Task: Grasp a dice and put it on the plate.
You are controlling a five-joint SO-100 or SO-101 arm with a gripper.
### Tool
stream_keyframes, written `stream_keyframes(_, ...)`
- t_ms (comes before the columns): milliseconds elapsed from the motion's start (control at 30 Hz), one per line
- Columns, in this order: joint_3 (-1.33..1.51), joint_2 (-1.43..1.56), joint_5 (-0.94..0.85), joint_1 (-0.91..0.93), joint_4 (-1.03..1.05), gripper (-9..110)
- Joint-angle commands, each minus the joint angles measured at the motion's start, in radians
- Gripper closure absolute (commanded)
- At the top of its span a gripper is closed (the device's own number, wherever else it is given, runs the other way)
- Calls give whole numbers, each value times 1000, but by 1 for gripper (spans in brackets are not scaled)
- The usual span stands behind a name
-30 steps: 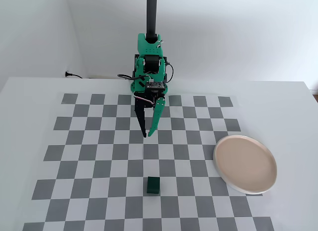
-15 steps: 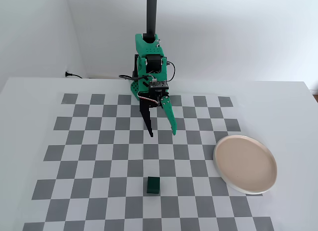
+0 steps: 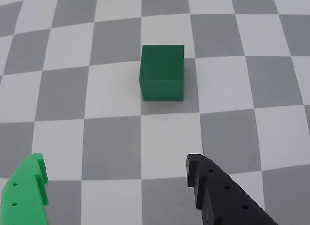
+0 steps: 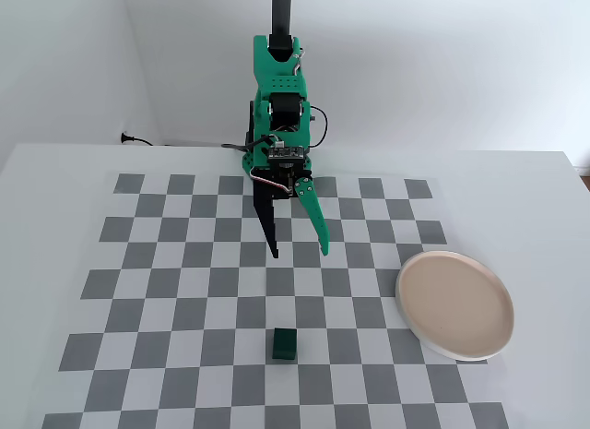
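The dice [image 3: 162,71] is a dark green plain cube resting on the checkered mat; in the fixed view the dice [image 4: 284,344] sits near the mat's front middle. My gripper [image 3: 115,166] is open and empty, with a green finger at lower left and a black finger at lower right, and the dice lies ahead of the gap, well apart from both. In the fixed view the gripper [image 4: 299,254] hangs above the mat, behind the dice. The beige-pink plate [image 4: 454,304] lies at the right of the mat, out of the wrist view.
A grey-and-white checkered mat [image 4: 184,300] covers the white table [image 4: 55,217]. The green arm base [image 4: 277,134] stands at the back edge with a cable running left along the wall.
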Motion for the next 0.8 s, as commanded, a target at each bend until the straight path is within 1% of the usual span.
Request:
stream_keyframes(0,-161,-153,-2,25,-71,75)
stream_keyframes(600,-491,-675,-49,40,-192,75)
stream_keyframes(700,-522,-744,-75,40,-230,71)
stream_keyframes(767,-532,-784,-87,40,-259,70)
